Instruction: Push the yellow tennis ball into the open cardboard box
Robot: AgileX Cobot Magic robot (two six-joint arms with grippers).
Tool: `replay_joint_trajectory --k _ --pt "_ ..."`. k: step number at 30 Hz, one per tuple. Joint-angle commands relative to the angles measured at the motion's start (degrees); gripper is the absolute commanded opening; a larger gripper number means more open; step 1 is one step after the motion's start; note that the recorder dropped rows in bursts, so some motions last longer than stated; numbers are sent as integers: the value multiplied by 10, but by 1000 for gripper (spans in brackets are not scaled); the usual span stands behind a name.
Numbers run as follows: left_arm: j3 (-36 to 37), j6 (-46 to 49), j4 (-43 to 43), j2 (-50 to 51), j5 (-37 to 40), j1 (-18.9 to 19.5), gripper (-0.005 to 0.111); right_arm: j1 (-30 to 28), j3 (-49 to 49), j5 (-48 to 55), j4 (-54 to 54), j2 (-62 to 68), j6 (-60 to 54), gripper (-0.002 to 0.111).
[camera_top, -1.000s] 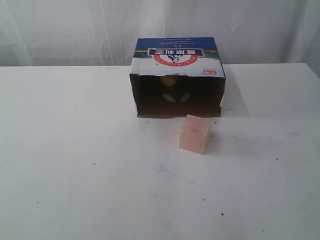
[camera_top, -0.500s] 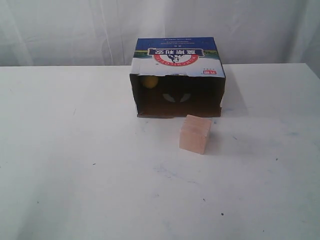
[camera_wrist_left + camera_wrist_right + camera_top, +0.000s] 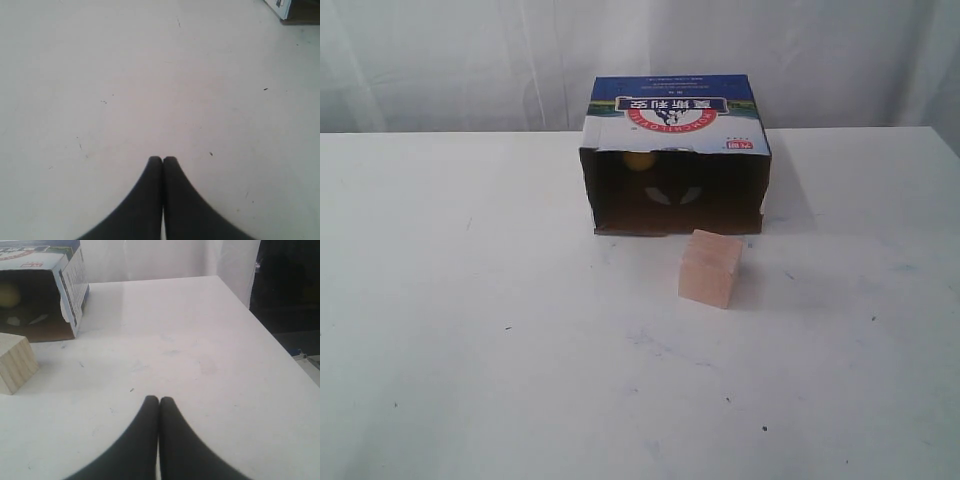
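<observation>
The open cardboard box (image 3: 676, 112) stands at the back of the white table, its dark opening toward the camera. Deep inside it, near the back wall, lies the yellow tennis ball (image 3: 639, 160). In the right wrist view the ball (image 3: 8, 294) shows dimly inside the box (image 3: 70, 270). Neither arm appears in the exterior view. My left gripper (image 3: 162, 159) is shut with nothing in it, over bare table, a box corner (image 3: 285, 7) far off. My right gripper (image 3: 159, 400) is shut and empty, well away from the box.
A pale pink block (image 3: 710, 267) stands on the table just in front of the box's right half; it also shows in the right wrist view (image 3: 16, 362). The table's right edge (image 3: 270, 335) drops off to a dark area. White curtains hang behind.
Inside the box the ball rolled from the middle to the left wall, and now has come back toward the middle. Box and pink block have not moved.
</observation>
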Motion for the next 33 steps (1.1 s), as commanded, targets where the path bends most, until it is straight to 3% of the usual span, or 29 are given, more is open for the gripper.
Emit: replay_joint_trajectory --k 1,11,17,33 --pt "1 -26 -2 -3 4 3 0 -3 3 -3 -3 -4 1 0" --pt "1 -60 -2 -3 6 3 0 -3 3 -3 -3 -4 3 0" --pt "-14 -98 -26 -3 137 3 0 -3 3 -3 -3 -4 3 0" --pt "-15 -97 -29 -3 138 3 0 -3 3 -3 -3 -4 3 0"
